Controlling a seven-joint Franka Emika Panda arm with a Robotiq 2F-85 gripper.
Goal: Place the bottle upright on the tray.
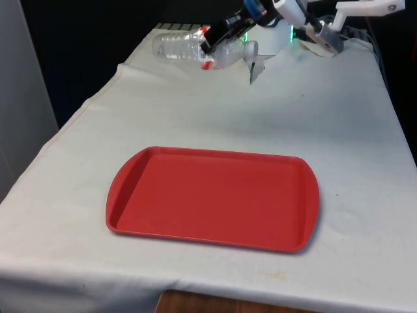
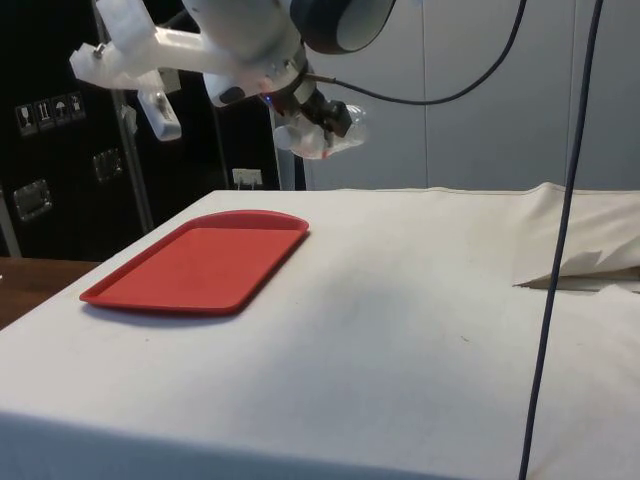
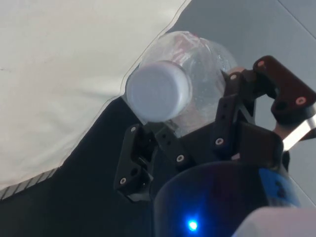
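A clear plastic bottle point(image 1: 189, 49) with a pale cap point(image 3: 158, 91) and a red band on its label hangs on its side in the air, well above the white cloth point(image 1: 326, 117) at the far end of the table. It looks empty, so it is probably very light, and its thin walls would likely dent or buckle under a hard squeeze; the smooth plastic may also slip or swivel in a loose hold. The black gripper point(image 3: 190, 126) has its two fingers closed around the bottle around its middle, at the red band, with the base end sticking out toward the front view's left. A hold nearer the firmer neck seems the safest place. The red tray point(image 1: 130, 189) lies flat near the table's near edge, well apart from the bottle, with nothing on it. The bottle must be turned base-down before it can stand there.
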